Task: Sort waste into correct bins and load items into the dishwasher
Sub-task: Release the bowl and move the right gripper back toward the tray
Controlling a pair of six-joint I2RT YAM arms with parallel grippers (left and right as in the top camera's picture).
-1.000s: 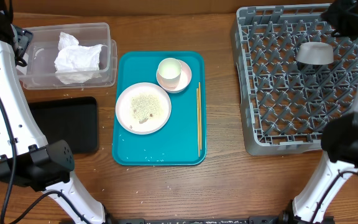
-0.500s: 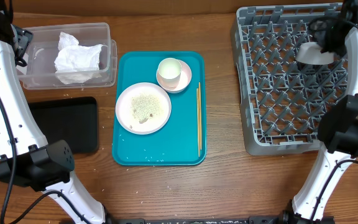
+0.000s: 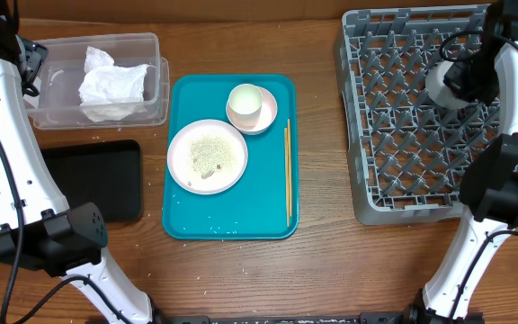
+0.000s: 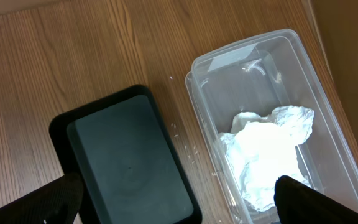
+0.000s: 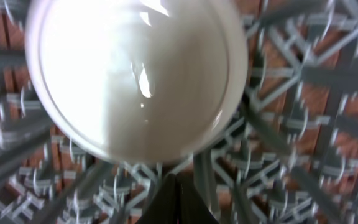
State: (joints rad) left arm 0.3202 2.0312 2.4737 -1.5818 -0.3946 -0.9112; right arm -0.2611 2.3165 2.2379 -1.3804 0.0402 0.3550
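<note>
Right claw point(image 5: 176, 199) hanging over dish rack point(image 3: 403, 144), fingers pressing together, gripping nothing. Bowl point(image 3: 437, 88) sitting on rack pegs, just beside claw tips. Left claw point(image 4: 176, 202) gaping wide, empty, hovering above black tray point(image 4: 123, 168) and clear tub point(image 4: 229, 74). Crumpled napkins point(image 4: 266, 155) lying in tub. On teal tray point(image 3: 232, 216): plate point(image 3: 180, 160) carrying crumbs point(image 3: 207, 151), cup point(image 3: 245, 101) standing on saucer point(image 3: 270, 115), chopsticks point(image 3: 287, 171) lying along right side. Everything resting on wooden worktop point(image 3: 331, 270).

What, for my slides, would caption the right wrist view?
Right gripper, shut, beside a white bowl resting on the grey dish rack.
</note>
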